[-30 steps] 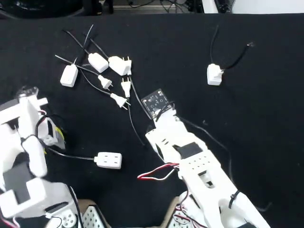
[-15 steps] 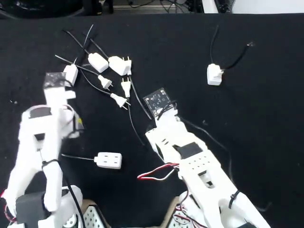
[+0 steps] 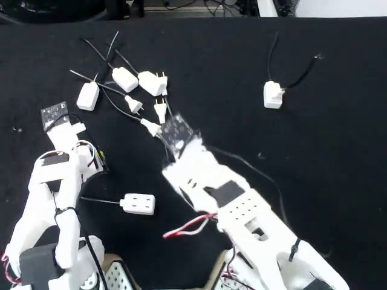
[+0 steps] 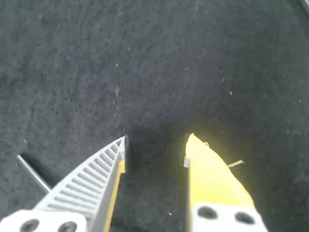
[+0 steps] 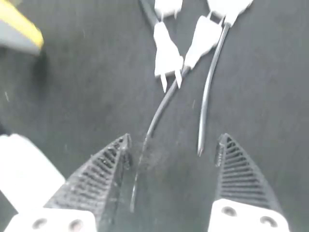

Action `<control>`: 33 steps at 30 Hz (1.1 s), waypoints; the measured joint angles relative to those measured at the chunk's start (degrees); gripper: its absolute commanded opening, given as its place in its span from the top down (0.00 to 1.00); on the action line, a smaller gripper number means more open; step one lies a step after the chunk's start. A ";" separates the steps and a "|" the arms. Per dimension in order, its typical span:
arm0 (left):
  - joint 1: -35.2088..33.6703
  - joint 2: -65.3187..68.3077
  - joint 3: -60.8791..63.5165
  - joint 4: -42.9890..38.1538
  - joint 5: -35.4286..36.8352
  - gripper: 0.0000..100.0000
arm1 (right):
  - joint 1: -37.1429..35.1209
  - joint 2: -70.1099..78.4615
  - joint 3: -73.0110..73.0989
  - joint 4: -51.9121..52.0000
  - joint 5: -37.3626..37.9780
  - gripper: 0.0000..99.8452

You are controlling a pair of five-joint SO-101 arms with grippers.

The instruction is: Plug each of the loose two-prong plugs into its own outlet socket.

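Note:
Three loose two-prong plugs (image 3: 133,106) (image 3: 160,110) (image 3: 151,127) lie with their black cords at the table's back left. Around them are white outlet sockets (image 3: 87,95) (image 3: 125,79) and a pronged adapter (image 3: 151,83). Another socket block (image 3: 138,204) lies near the front, and one more (image 3: 273,95) at the back right. My right gripper (image 5: 174,142) is open and raised over the cloth, just short of two plugs (image 5: 166,58) (image 5: 203,38). My left gripper (image 4: 154,147) is open over bare cloth, nothing between its fingers.
The black cloth (image 3: 242,54) covers the whole table. Thin black cords (image 3: 103,54) trail from the plug cluster towards the back edge. The left arm (image 3: 54,175) stands at the front left and the right arm (image 3: 217,193) at the front middle. A yellow finger (image 5: 19,26) of the other gripper is in the right wrist view.
The left arm unfolded from the far left, swung out towards the back sockets, then drew back a little. The right arm shifted left, closer to the loose plugs.

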 measured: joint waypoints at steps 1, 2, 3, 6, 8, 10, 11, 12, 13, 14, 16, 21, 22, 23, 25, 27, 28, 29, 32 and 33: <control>0.00 0.00 0.26 0.00 0.35 0.80 | -0.44 0.00 -2.37 1.14 0.00 0.73; 0.00 0.00 0.53 0.00 0.53 0.80 | -1.32 0.26 -4.84 2.46 -0.18 0.73; 0.00 0.00 0.62 0.00 0.70 0.80 | -2.37 1.14 -7.65 3.87 -0.18 0.73; 0.09 0.00 0.88 0.00 1.05 0.80 | -4.92 6.33 -15.56 6.86 -0.18 0.73; 0.09 0.00 0.88 0.00 1.05 0.80 | -5.36 11.60 -20.04 7.56 -0.09 0.73; 0.09 0.00 0.88 0.00 1.05 0.80 | -5.10 17.58 -23.82 7.91 -0.09 0.73; 0.09 0.00 0.88 0.00 1.05 0.80 | -4.92 20.66 -25.14 8.00 -0.09 0.73; 0.09 0.00 0.88 0.00 1.05 0.80 | -4.48 23.74 -26.20 8.00 -0.09 0.73; 0.09 0.00 0.88 0.00 1.05 0.80 | -3.87 26.99 -26.90 8.00 -0.09 0.73; 0.09 0.00 0.88 0.00 1.05 0.80 | -2.99 30.07 -27.43 8.00 -0.09 0.73; 0.09 0.00 0.88 0.00 1.05 0.80 | -1.67 35.08 -27.69 8.00 -0.09 0.73; 0.09 0.00 0.88 0.00 1.05 0.80 | -0.79 41.76 -27.96 8.26 -0.09 0.73; 0.09 0.00 0.88 0.00 1.05 0.80 | -0.79 42.29 -28.04 8.70 -0.09 0.73; 0.09 0.00 0.88 0.00 1.05 0.80 | -0.79 42.64 -28.04 9.05 -0.09 0.73; 0.09 0.00 0.88 0.00 1.05 0.80 | -0.70 43.16 -28.13 9.67 -0.09 0.81; 0.09 0.00 0.88 0.00 1.05 0.80 | -0.44 43.25 -28.13 10.90 0.88 0.95; 0.09 0.00 0.88 0.00 1.05 0.80 | -0.44 43.25 -28.13 11.52 2.37 1.00; 0.09 0.00 0.88 0.00 1.05 0.80 | -0.44 43.25 -28.13 12.22 3.87 0.97; 0.09 0.00 0.88 0.00 1.05 0.80 | 0.09 43.25 -28.13 14.59 6.68 0.99; 0.09 0.00 0.88 0.00 1.05 0.80 | 0.88 43.25 -28.13 15.47 7.03 0.99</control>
